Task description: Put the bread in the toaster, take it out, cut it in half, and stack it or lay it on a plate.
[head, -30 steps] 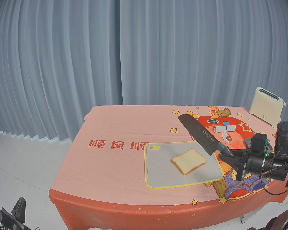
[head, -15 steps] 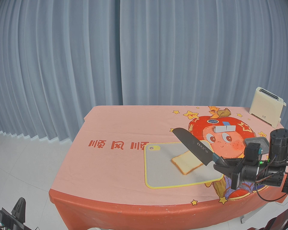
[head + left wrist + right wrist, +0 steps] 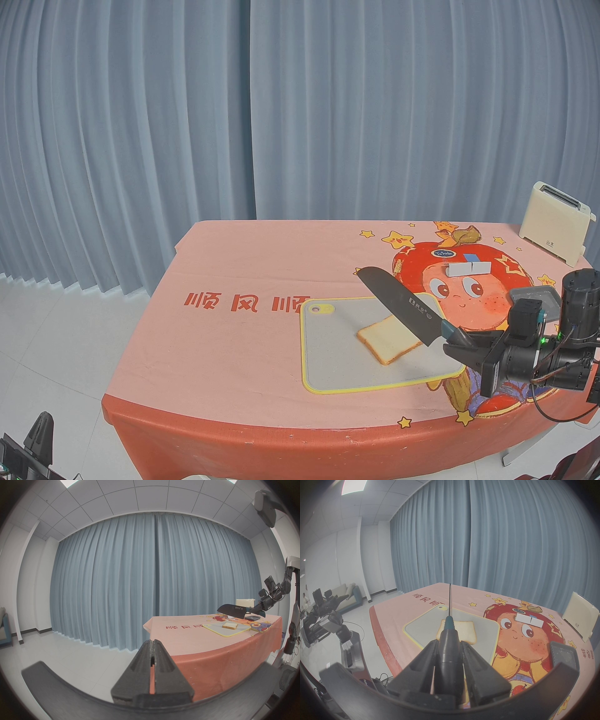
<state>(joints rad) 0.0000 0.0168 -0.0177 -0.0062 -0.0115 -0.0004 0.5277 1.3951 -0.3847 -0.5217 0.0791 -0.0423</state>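
Cutting step: right gripper point(image 3: 465, 342) pinching knife point(image 3: 401, 305) is hovering over bread point(image 3: 384, 342); next calls for centred downward press.

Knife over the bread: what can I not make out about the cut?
- Contact: in the head view the knife blade covers part of the bread; the right wrist view sees it edge-on; the left wrist view is too far.
- Inside of the toaster, head view: hidden by its walls.
- Grey dish, head view: partly behind the right arm.
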